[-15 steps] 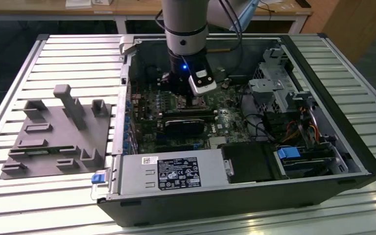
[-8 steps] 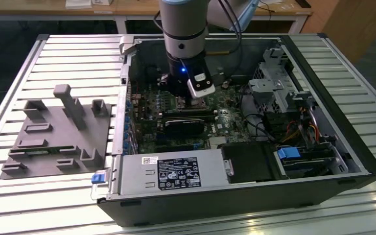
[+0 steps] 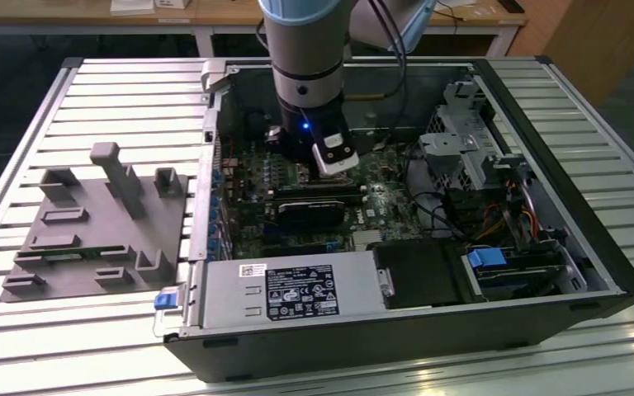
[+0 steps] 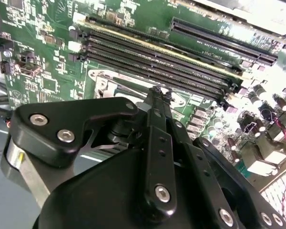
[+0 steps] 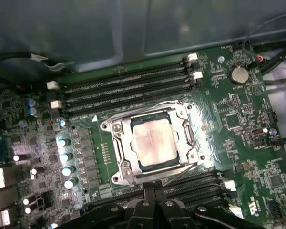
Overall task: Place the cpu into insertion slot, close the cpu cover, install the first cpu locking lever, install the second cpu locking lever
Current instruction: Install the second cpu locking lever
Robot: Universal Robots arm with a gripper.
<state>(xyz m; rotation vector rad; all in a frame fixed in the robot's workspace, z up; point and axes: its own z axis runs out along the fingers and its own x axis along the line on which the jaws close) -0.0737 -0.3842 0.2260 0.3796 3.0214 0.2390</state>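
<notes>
We see, at the exterior view's left, a grey fixture block [image 3: 92, 223] lying on the slatted table [image 3: 30, 330], well apart from the open computer case [image 3: 405, 330]. Moving right, the arm [image 3: 308, 66] reaches straight down into the case over the green motherboard [image 3: 245, 214]; a power supply [image 3: 290, 293] sits at the case's near edge, drive bays [image 3: 482, 157] further right. In the first wrist view the cpu [image 5: 155, 141] sits seated in the insertion slot [image 5: 144, 167], silver top up, and the cpu cover [image 5: 126, 143] lies flat over it, framing the chip through its window. We can't resolve the locking levers well enough to call latched or not. Long memory slots [image 5: 124, 88] run beside the socket. The gripper [image 5: 155, 195] hangs just beside the socket edge, fingertips [image 4: 158, 93] pressed together, nothing held; we see them closed in both wrist views, not touching the chip.
</notes>
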